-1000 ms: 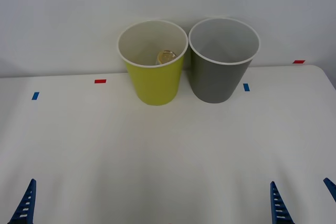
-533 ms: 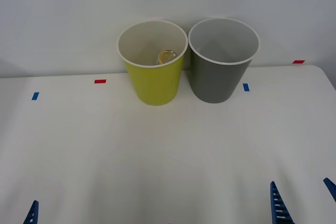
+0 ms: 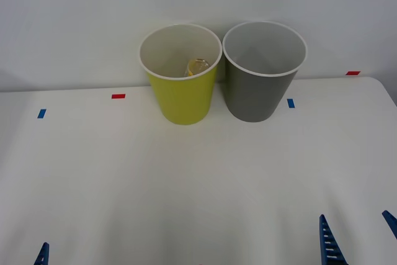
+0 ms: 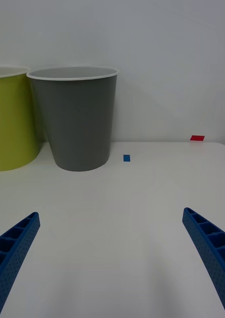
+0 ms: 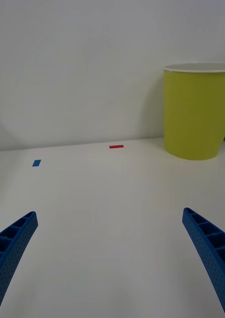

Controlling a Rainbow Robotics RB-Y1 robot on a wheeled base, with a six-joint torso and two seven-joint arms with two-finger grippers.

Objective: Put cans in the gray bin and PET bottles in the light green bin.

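Left gripper raised above the near left of the table, fingers spread wide, holding nothing. Light green bin at the back, touching the gray bin on its right. PET bottle sits inside the green one, only its top showing. Likely light, smooth, squashable plastic; if it needed lifting, grip mid-body across the label. Right gripper raised at near right, also wide and empty.
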